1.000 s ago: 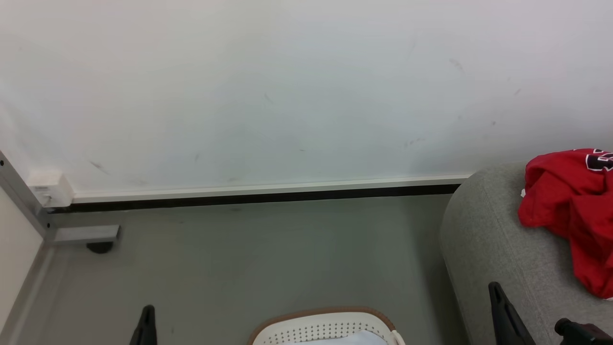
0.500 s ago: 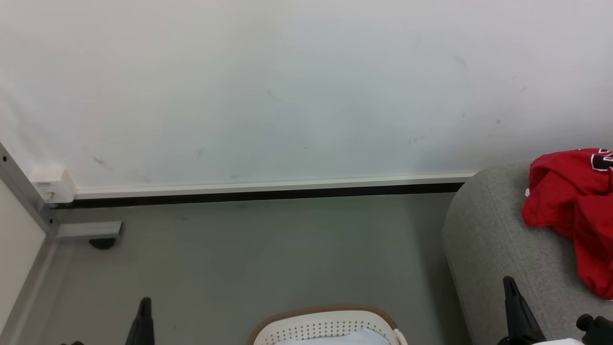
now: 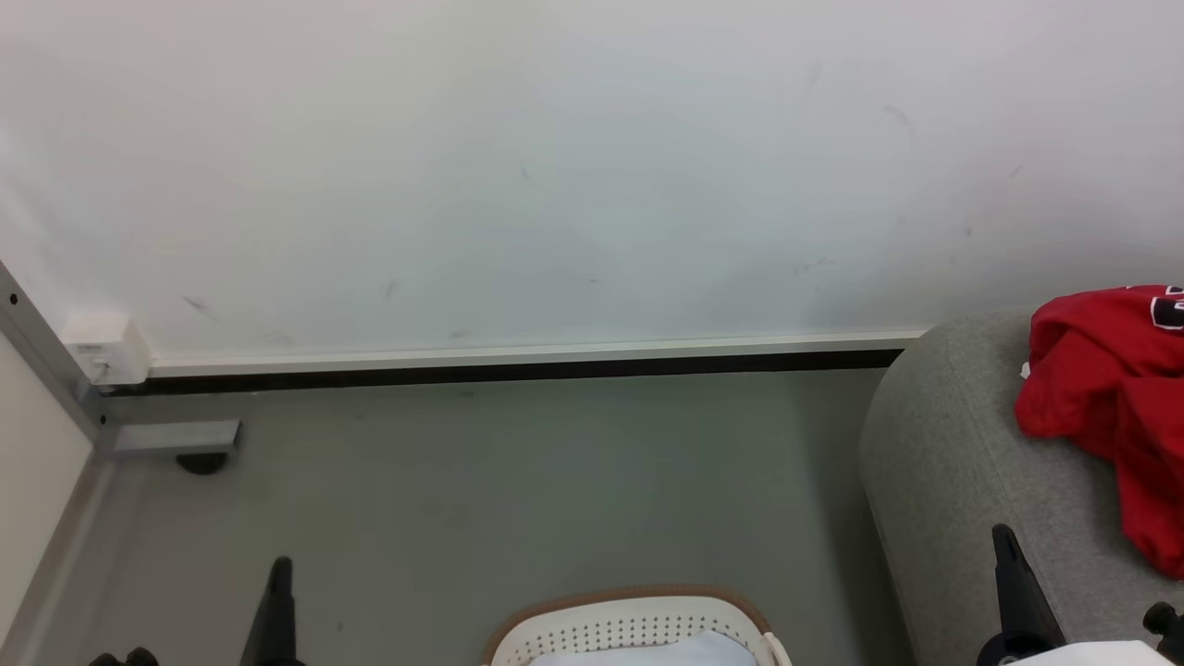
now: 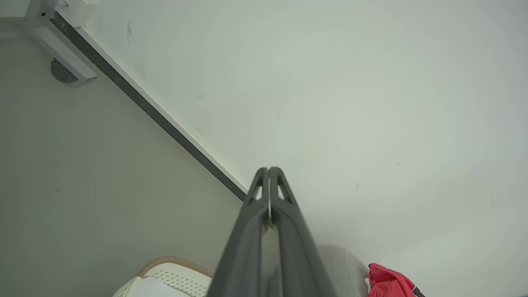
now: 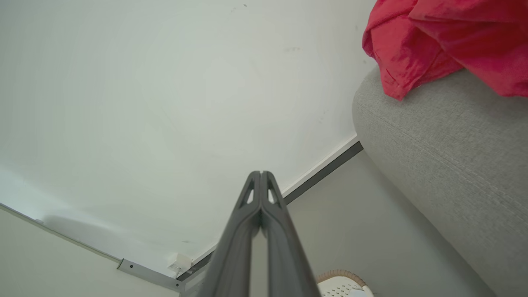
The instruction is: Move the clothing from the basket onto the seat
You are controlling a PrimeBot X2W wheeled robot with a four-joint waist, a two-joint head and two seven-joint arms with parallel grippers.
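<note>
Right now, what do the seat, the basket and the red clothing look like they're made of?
Seat: light grey woven upholstery, matte, with visible weave and seams.
Basket: probably white plastic, perforated wall, brown braided-looking rim.
Clothing: soft red fabric, thin by its crumpled folds; fibre unclear.

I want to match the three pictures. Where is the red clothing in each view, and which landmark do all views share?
Head view: the clothing lies at the right edge, on the seat.
Left wrist view: bottom right corner, just right of the seat.
Right wrist view: top right corner, draped over the seat's top.
Shared landmark: the dark baseboard strip under the white wall; it runs diagonally in both wrist views.
</note>
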